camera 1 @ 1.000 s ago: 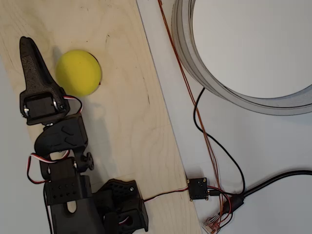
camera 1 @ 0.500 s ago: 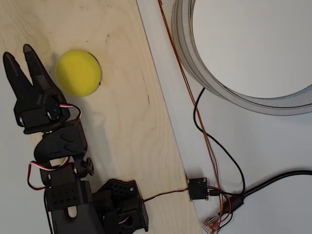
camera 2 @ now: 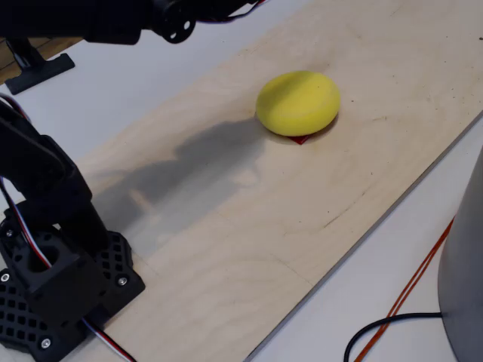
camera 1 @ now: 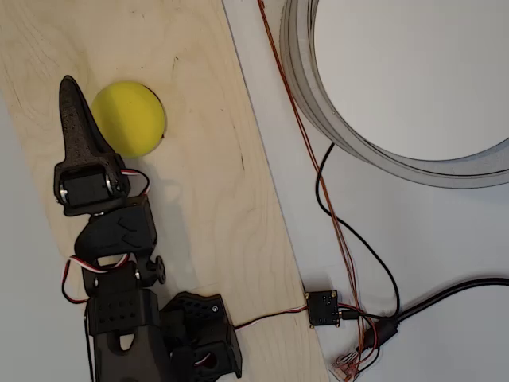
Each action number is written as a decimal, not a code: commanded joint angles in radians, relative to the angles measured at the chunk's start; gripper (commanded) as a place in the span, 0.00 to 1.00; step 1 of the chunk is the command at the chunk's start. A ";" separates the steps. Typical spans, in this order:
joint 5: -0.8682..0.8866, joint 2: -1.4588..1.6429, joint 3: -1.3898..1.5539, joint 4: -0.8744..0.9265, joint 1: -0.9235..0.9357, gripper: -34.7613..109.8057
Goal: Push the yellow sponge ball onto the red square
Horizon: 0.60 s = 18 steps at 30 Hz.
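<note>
Gripper pinched to one point, holding nothing, just left of the yellow sponge ball overhead.
Ball covers the red square; only a sliver peeks out.

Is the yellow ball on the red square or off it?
On it. The yellow sponge ball covers nearly all of the red square; a red sliver peeks out under its near edge in the fixed view.

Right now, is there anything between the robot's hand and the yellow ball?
No. In the overhead view the hand sits right beside the yellow sponge ball, with just a sliver of bare wooden board between them.
</note>
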 commanded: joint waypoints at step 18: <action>-0.037 0.066 -0.063 0.023 -0.009 0.24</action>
